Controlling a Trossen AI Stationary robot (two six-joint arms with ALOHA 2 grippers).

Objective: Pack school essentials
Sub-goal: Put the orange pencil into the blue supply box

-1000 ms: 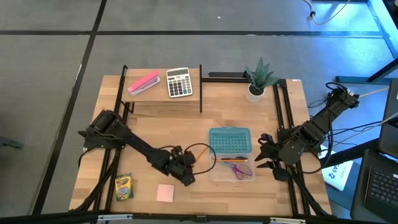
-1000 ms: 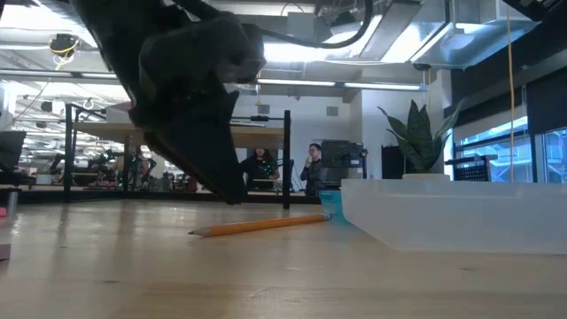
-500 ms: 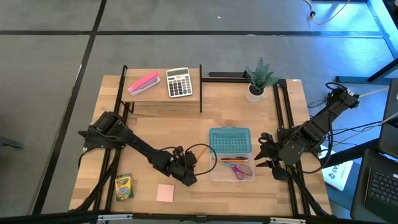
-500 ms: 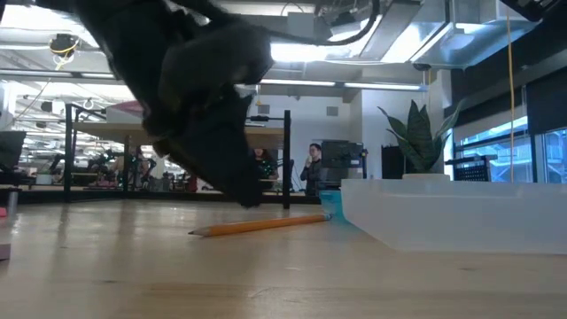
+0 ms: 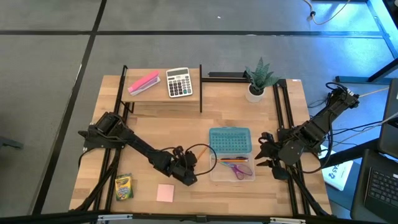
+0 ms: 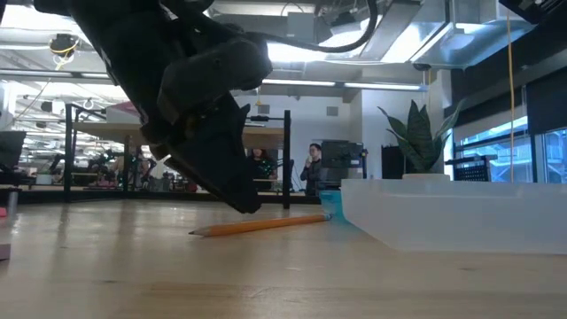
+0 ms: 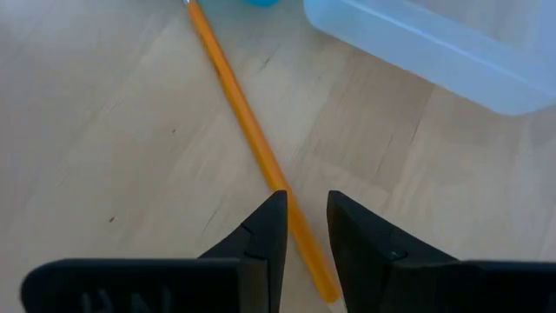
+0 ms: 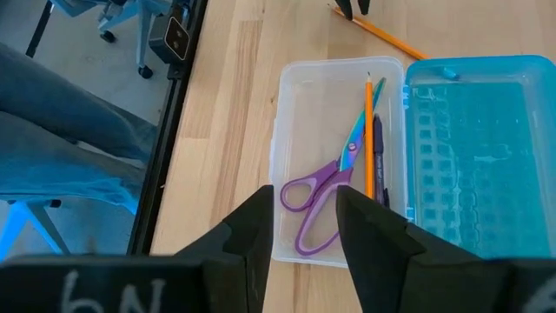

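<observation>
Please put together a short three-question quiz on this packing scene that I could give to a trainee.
1. True or false: the purple-handled scissors already lie inside the clear plastic case.
2. Which hand is poised over the loose orange pencil on the wooden table? A) left hand B) right hand
3. Fill in: the small yellow-green crayon box and the square pink notepad sit near the table's ____ edge, outside the case.

Key: 1 true; 2 A, its fingers stand slightly apart, straddling the pencil, not gripping it; 3 front, beside the left arm.
</observation>
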